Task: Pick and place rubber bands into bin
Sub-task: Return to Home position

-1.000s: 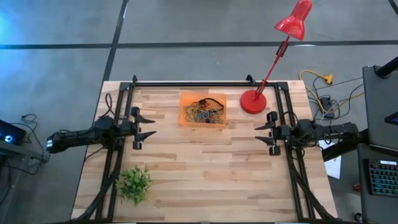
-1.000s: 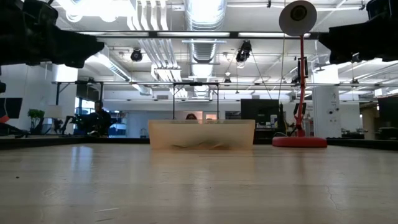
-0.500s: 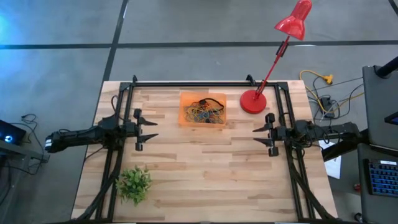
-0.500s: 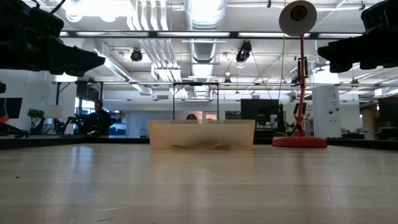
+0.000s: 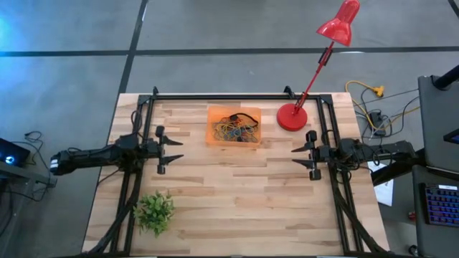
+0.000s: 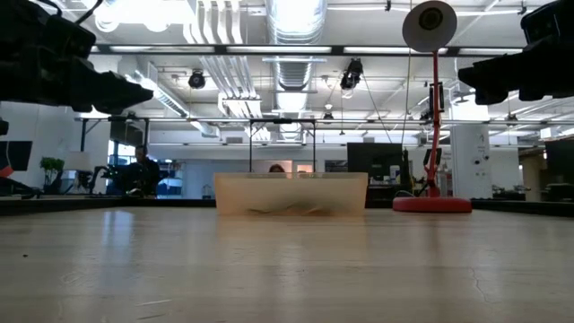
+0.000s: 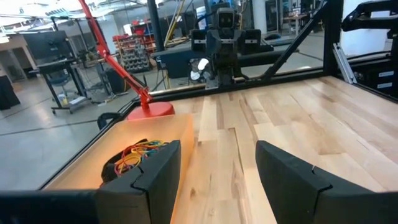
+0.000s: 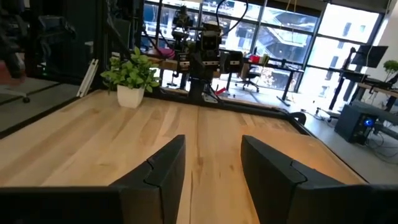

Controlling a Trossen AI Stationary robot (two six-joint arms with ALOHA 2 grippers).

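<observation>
The orange bin (image 5: 234, 127) stands at the table's far middle with a tangle of coloured rubber bands (image 5: 235, 130) inside; it also shows in the left wrist view (image 7: 134, 163) and the low view (image 6: 291, 195). My left gripper (image 5: 172, 150) is open and empty above the table's left side, level, pointing right. My right gripper (image 5: 299, 155) is open and empty above the table's right side, pointing left. Both are clear of the bin.
A red lamp base (image 5: 292, 117) stands right of the bin, its arm reaching back right. A small green plant (image 5: 155, 211) sits at the near left. Black frame rails (image 5: 237, 97) run along the far, left and right sides. Bare wood lies between the grippers.
My left gripper has moved a little down, staying open. My right gripper has come down slightly, staying open. The bin and bands have not moved.
</observation>
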